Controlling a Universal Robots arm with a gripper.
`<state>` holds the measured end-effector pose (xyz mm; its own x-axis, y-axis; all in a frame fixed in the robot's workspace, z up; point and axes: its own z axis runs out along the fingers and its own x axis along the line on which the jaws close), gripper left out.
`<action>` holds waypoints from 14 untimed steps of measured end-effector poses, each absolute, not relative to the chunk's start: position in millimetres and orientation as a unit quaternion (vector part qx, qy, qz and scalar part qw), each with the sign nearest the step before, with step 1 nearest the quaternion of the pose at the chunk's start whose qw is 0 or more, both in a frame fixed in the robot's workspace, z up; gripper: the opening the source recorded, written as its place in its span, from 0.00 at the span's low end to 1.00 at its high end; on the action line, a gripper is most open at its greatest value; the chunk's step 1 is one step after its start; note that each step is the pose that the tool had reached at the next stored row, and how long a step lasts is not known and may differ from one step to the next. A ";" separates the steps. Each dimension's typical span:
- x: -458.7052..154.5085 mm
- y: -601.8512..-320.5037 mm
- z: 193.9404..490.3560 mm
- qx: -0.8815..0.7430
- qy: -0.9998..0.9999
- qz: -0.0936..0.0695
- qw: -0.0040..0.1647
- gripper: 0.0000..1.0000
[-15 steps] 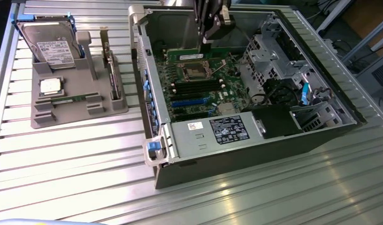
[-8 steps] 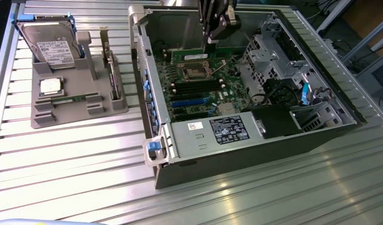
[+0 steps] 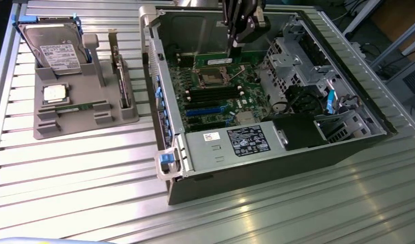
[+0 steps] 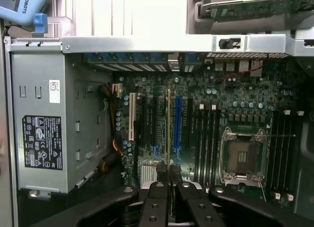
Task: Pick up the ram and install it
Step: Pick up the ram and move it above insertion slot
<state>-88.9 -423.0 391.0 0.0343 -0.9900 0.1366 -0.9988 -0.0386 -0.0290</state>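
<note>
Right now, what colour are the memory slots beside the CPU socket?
The memory slots are black, clearest in the wrist view.

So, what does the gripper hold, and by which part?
The gripper pinches the ram by its long edge; where along it cannot be told.

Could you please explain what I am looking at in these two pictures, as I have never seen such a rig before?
The machine is a single robot arm ending in a gripper. The exterior view comes from a camera off the arm, looking over a ribbed metal table. The wrist view comes from a camera on the arm itself. On the table stands an open computer case with its motherboard exposed. At the exterior view's left, a grey holder carries a hard drive and a processor chip. The gripper is shut on the ram, a thin stick seen edge-on above the motherboard.
</note>
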 end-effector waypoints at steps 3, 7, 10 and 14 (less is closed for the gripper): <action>-81.7 -423.0 391.0 0.718 -0.692 0.059 0.037 0.12; -78.4 -423.0 391.0 0.719 -0.694 0.036 0.013 0.12; -75.6 -422.9 391.0 0.719 -0.695 0.012 -0.012 0.12; -46.5 -422.9 391.0 0.720 -0.693 0.007 -0.014 0.12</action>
